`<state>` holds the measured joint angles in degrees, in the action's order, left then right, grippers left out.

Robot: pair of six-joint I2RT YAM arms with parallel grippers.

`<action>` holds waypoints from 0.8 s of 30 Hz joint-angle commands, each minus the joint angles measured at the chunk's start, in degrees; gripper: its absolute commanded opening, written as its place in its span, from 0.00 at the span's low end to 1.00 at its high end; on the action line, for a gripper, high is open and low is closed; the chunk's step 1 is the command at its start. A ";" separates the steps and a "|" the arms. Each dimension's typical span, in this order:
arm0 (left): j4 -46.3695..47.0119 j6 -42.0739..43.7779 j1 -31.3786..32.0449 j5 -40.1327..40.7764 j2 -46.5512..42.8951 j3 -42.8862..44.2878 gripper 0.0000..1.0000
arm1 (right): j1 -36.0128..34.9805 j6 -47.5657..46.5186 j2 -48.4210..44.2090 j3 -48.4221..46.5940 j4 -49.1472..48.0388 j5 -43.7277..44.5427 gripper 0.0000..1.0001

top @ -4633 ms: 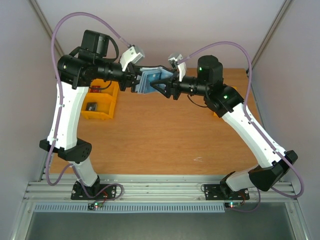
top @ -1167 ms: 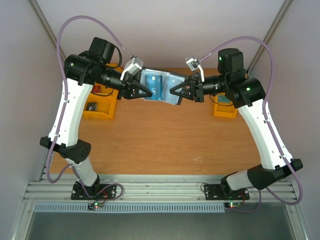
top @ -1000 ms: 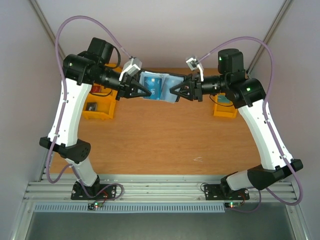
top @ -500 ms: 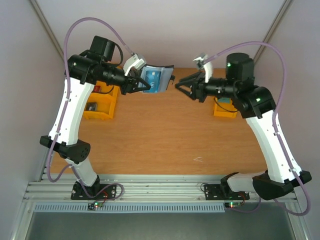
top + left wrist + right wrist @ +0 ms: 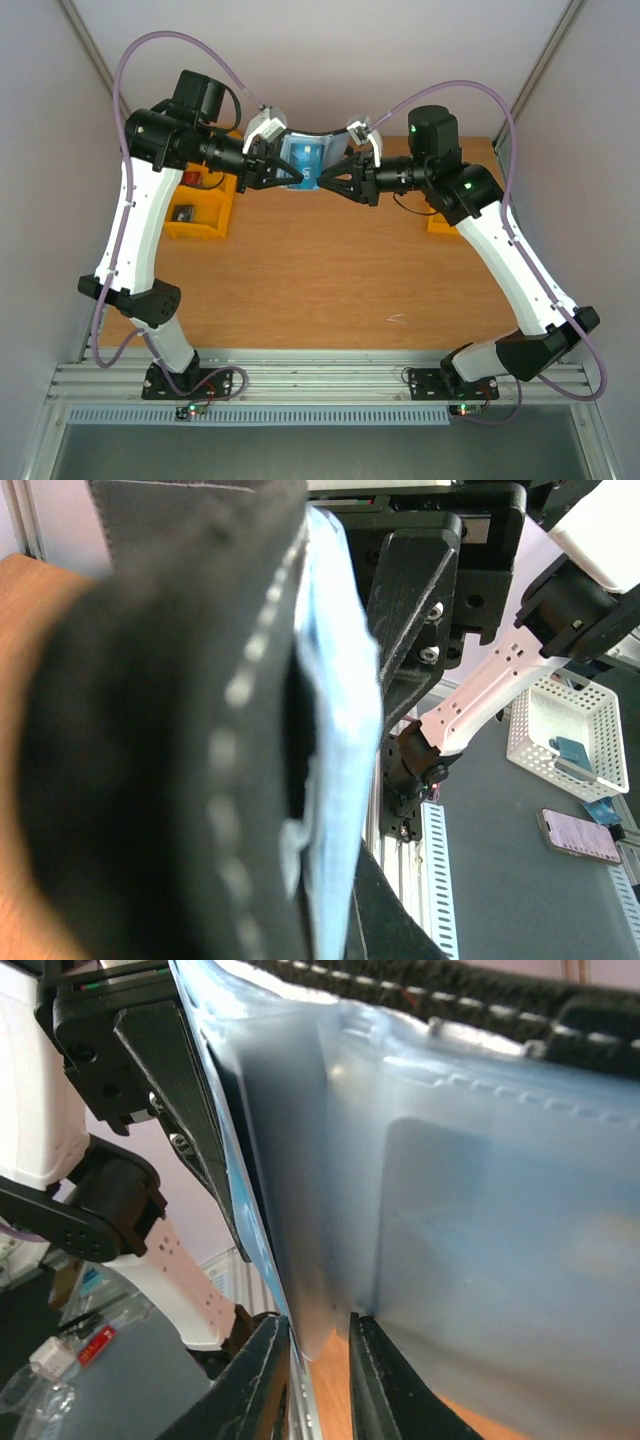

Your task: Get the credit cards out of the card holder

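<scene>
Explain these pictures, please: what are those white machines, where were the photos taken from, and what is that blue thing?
Those are two white-and-black robot arms bolted to a metal rail along a wooden table. The wide picture looks down from above; the two close-ups come from cameras on the wrists. The left gripper holds a small black and blue-grey bifold card holder in the air. The right gripper has its tips at the holder's edge; whether it grips is unclear. Yellow plastic bins stand at both sides.

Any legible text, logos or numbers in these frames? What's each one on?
None readable.
Card holder: pale marks on its blue inner face in the top view, too small to read.
Both wrist views are too close and blurred for any text.
</scene>
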<state>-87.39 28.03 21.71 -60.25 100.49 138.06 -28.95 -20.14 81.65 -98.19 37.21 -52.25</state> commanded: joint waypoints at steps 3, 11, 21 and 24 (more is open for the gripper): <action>-3.01 4.36 0.25 -6.61 -1.08 2.28 0.00 | -0.14 0.97 0.09 -0.85 -2.58 1.23 0.10; -3.75 6.09 0.49 -7.01 -0.92 2.18 0.00 | -1.41 1.44 0.67 -0.90 -4.52 1.91 0.11; -2.78 4.72 0.80 -5.50 -0.91 1.61 0.00 | -2.11 3.09 0.79 -1.01 -8.91 -3.68 0.01; -2.96 4.99 0.79 -4.51 -0.91 1.62 0.03 | -1.83 2.38 -0.50 0.22 -8.67 -3.73 0.01</action>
<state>-89.41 32.27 21.28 -62.15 100.49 138.39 -30.79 -17.82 82.26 -98.19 33.63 -55.44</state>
